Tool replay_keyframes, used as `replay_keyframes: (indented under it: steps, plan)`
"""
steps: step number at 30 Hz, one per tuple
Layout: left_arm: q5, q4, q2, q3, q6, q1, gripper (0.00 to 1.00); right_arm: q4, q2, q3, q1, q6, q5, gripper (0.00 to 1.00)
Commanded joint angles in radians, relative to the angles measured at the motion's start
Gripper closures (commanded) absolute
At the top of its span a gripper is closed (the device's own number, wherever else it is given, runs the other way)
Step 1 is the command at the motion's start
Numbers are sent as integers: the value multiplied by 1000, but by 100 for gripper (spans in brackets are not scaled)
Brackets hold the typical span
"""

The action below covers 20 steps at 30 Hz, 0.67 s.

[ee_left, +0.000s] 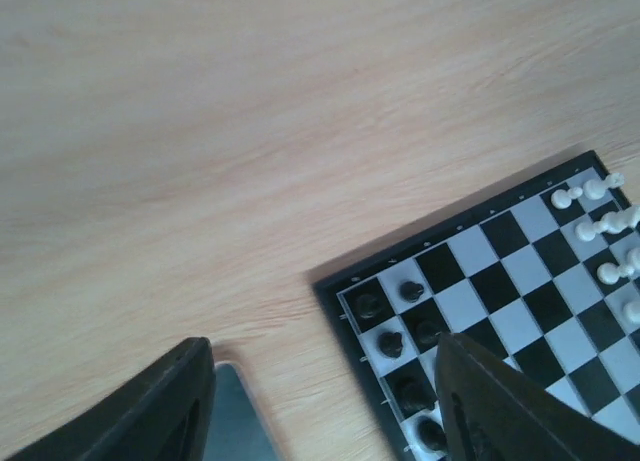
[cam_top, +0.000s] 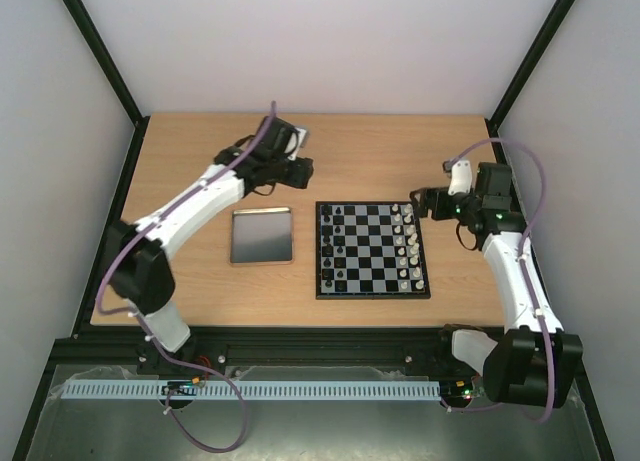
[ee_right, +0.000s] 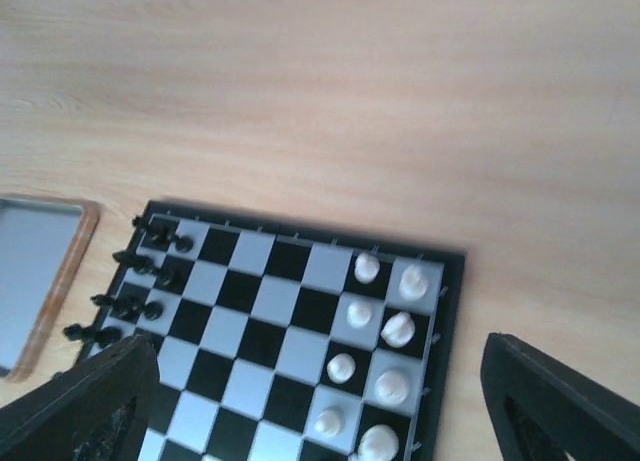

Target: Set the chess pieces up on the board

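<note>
Pale walls (cam_top: 330, 41) and black frame posts (cam_top: 100, 49) close in a light wooden table (cam_top: 400, 151). On it the board (cam_top: 372, 253) lies flat, right of centre and between the two arms. Just to its left, apart from it by a strip of bare wood, sits a shiny grey metal tray (cam_top: 261, 237) with a thin brownish rim.

The black chess pieces (cam_top: 333, 243) stand on the board in the two files along its left side, nearest the tray. The white pieces (cam_top: 406, 243) stand in the two files along its right side, and the squares between the two camps are bare. The figures are too small to tell one kind from another or to count with certainty.

The left pincer (cam_top: 298, 171) hangs over the table just beyond the board's far left corner and the tray's far right corner. In its wrist view its two dark fingers (ee_left: 160, 411) are spread wide at the lower edge. Between them lie only wood, a corner of the tray and the board corner that carries black figures. It pinches nothing.

The right pincer (cam_top: 425, 203) is beside the board's far right corner, on the white side. In its wrist view the fingers sit at the two lower corners, spread wide over the board, with nothing gripped.
</note>
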Motion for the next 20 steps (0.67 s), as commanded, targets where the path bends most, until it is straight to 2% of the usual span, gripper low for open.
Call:
replay_keyframes:
  steps: [1, 2, 3, 5, 8, 11, 13, 16, 20]
  plan:
    - [-32, 11, -162, -90, -6, 60, 20, -41, -48, 125, -4, 33, 26, 0]
    - [-28, 21, -201, -112, -4, 77, 3, -46, -55, 148, -4, 38, 22, 1]
    - [-20, 35, -238, -133, -2, 95, 1, -54, -61, 173, -4, 37, 6, 1]
    - [-20, 66, -311, -182, 4, 127, 1, -43, -71, 207, -4, 62, 12, 1]
    - [-79, 113, -421, -254, 17, 159, 1, 21, -113, 202, -4, 159, 145, 1]
    - [-195, 166, -531, -335, 9, 171, 1, 19, -152, 206, -4, 184, 252, 1]
    - [-320, 209, -605, -402, -7, 171, 1, 4, -175, 213, -4, 180, 293, 1]
    - [-467, 267, -684, -507, -49, 171, 1, -24, -207, 211, -4, 174, 293, 1]
    - [-493, 376, -788, -637, -29, 171, 1, -42, -229, 181, -4, 207, 241, 1]
